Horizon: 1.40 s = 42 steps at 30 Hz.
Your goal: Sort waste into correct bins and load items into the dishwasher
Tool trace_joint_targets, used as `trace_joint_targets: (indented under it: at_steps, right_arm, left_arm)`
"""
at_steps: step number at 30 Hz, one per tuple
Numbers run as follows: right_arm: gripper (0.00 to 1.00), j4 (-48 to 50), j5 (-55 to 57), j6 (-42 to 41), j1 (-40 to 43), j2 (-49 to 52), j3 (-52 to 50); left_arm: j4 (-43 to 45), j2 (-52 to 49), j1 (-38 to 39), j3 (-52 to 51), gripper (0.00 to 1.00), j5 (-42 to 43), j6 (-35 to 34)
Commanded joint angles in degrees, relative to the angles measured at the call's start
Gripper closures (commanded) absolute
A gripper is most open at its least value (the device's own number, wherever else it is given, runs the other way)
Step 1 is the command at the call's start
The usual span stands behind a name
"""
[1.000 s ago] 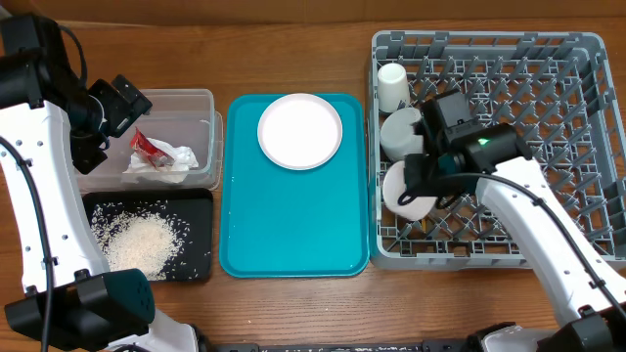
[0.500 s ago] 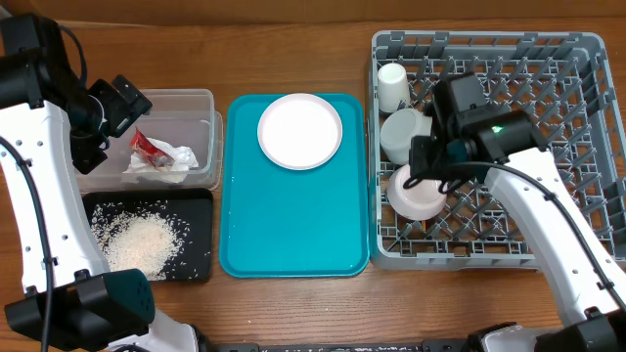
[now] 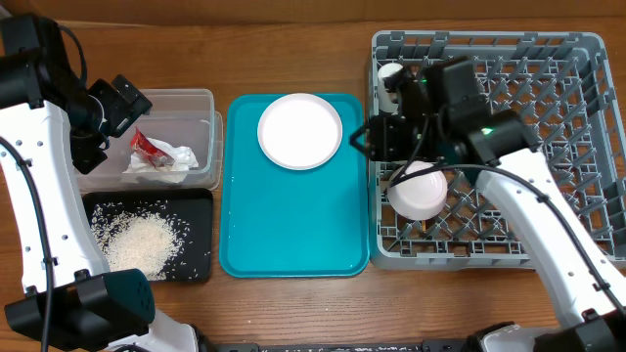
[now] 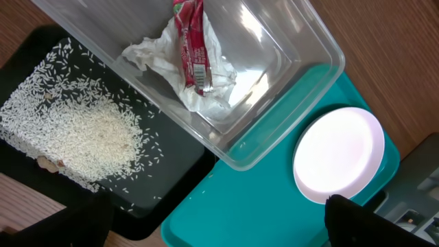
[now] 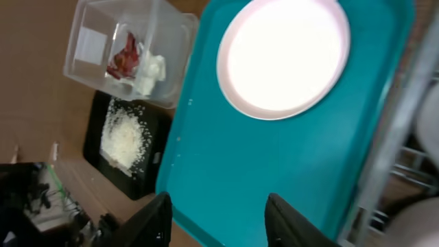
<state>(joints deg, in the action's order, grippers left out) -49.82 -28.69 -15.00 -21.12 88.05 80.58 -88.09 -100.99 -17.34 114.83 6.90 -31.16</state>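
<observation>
Lying flat on the teal serving tray (image 3: 293, 235), in the upper middle of the overhead frame, is the round pale pink plate (image 3: 300, 130), the one dish seen outside the rack. It looks stiff, smooth and probably slippery, and likely to break if dropped. Since it sits flat with no handle, its raised rim on the side nearest the rack seems the best place to pinch. The right tool (image 5: 218, 206) hangs over the tray's right edge, fingers parted and empty. The left tool (image 4: 219, 216) hovers at upper left, fingers spread wide, holding nothing. Beneath it, the clear tub (image 3: 186, 108) holds a crumpled napkin (image 3: 176, 158) and a red wrapper (image 3: 147, 145). The black tray (image 3: 194, 210) at lower left holds loose rice (image 3: 137, 240). The grey rack (image 3: 489, 39) at right carries a white cup (image 3: 391, 76) and a whitish bowl (image 3: 421, 194).
</observation>
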Motion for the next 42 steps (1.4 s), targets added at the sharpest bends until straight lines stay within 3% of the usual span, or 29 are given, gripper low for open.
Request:
trace_joint_targets:
  at_steps: [1, 6, 9, 20, 24, 31, 42]
  right_arm:
    - [0.58, 0.7, 5.8, -0.3, -3.3, 1.6, 1.1]
    - [0.58, 2.7, 19.3, -0.2, -8.2, 3.8, 1.2]
    - [0.57, 4.9, 21.7, 1.6, -9.1, 5.5, 3.1]
    - [0.58, -3.7, 27.8, 4.7, -9.1, 21.4, 24.9]
    - [0.59, -0.1, 34.3, 4.5, -9.1, 26.7, 25.0]
    - [0.63, 6.8, 34.8, 6.2, -8.7, 34.2, 24.5]
    - [0.65, 9.1, 40.6, 6.3, -8.4, 41.7, 24.5]
  left_arm:
    - [0.1, 1.4, 0.1, 1.0, 0.00, 0.0, 0.7]
    - [0.1, 1.4, 0.1, 1.0, 0.00, 0.0, 0.7]
    - [0.1, 1.4, 0.1, 1.0, 0.00, 0.0, 0.7]
    - [0.1, 1.4, 0.1, 1.0, 0.00, 0.0, 0.7]
    - [0.1, 1.4, 0.1, 1.0, 0.00, 0.0, 0.7]
    - [0.1, 1.4, 0.1, 1.0, 0.00, 0.0, 0.7]
    - [0.1, 1.4, 0.1, 1.0, 0.00, 0.0, 0.7]
